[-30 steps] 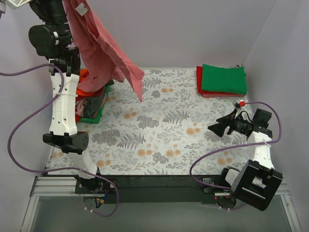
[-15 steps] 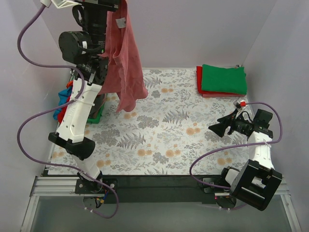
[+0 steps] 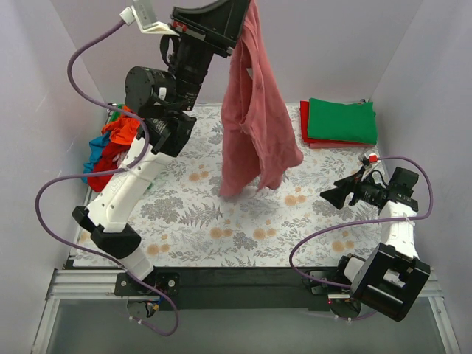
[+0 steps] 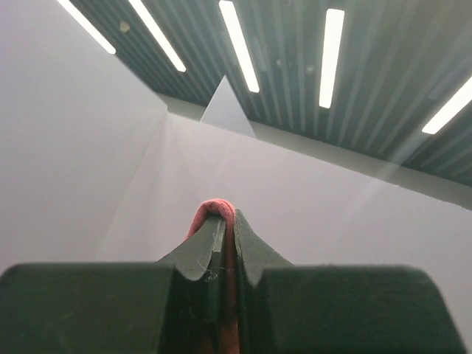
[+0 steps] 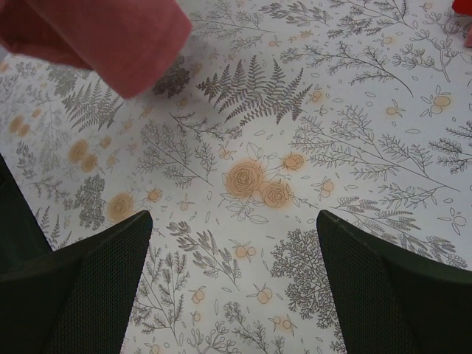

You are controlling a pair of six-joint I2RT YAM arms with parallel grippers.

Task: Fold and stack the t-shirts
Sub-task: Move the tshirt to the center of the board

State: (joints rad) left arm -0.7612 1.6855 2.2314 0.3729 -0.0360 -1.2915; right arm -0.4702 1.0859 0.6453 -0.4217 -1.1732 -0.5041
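A dusty-rose t-shirt [image 3: 254, 125] hangs high over the middle of the floral table covering, its lower end near the cloth. My left gripper [image 3: 245, 9] is shut on its top edge; a fold of pink fabric [image 4: 214, 209] pokes out between the closed fingertips [image 4: 226, 215]. A folded green t-shirt [image 3: 341, 119] lies on a folded red one [image 3: 304, 122] at the back right. A heap of orange, red and blue t-shirts [image 3: 110, 144] sits at the left edge. My right gripper [image 3: 330, 197] stands open low at the right, nothing between its fingers [image 5: 74, 287]; the hanging shirt's end [image 5: 110, 40] shows at that view's upper left.
The floral-and-fern covering [image 3: 243, 228] spreads over the table. Purple cables [image 3: 51, 199] loop beside both arms. Pale walls [image 3: 413, 66] close in the back and sides. The dark front rail [image 3: 236, 276] runs along the near edge.
My left arm has swung from the left back corner toward the table's middle, carrying the dusty-rose shirt to the right. The heap at the left is now uncovered. The right arm has not moved.
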